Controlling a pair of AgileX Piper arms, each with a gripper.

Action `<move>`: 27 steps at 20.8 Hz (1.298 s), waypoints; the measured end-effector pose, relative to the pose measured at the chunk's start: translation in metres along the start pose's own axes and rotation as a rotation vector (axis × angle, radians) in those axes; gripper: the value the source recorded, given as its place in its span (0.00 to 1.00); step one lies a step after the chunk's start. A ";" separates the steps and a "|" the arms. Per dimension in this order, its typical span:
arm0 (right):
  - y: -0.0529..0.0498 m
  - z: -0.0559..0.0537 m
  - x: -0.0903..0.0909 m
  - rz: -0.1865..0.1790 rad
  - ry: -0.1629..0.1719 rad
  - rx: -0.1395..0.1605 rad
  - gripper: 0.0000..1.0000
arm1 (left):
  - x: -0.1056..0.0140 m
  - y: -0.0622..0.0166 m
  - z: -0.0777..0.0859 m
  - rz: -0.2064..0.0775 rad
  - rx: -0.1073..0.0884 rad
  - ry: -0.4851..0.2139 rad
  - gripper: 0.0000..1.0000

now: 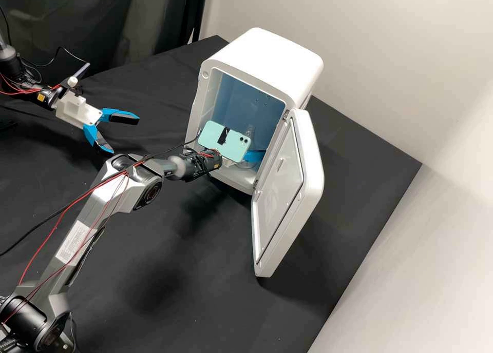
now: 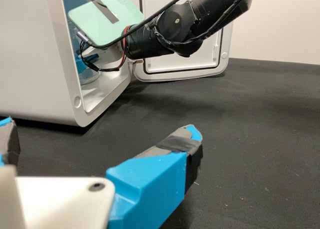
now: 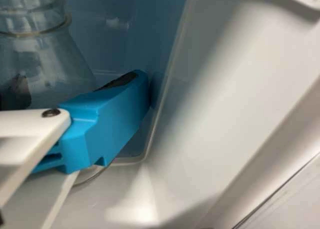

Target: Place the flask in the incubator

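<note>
**Inspector:** Location of the flask?

**Assessor:** The flask (image 3: 35,54) is clear glass and upright. It sits inside the incubator (image 1: 267,60), low in the blue-lined chamber and close to one side wall.

**Inspector:** And the incubator itself?

**Assessor:** It is a white box standing on the black bench (image 1: 195,271), close to the far right edge and towards the far corner. Its door (image 1: 298,189) is swung wide open and hangs upright on the side nearer the bench's right corner.

**Inspector:** Condition of the right claw?

**Assessor:** The right arm (image 1: 128,178) rises from the near left corner and crosses the bench to the mouth of the chamber. A mint-green slab (image 1: 224,137) is mounted on its wrist. The right claw (image 3: 77,84) is inside the chamber, at the flask. I cannot tell whether it is gripping the glass or only set around it.

**Inspector:** Left claw?

**Assessor:** The left claw (image 1: 123,134) hangs above the left part of the bench, nearer the far left edge and well apart from the incubator. It is spread wide and holds nothing.
</note>
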 end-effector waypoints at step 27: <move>0.000 -0.001 0.000 -0.002 0.010 0.029 0.00 | -0.001 0.0003 -0.001 0.002 0.021 0.006 1.00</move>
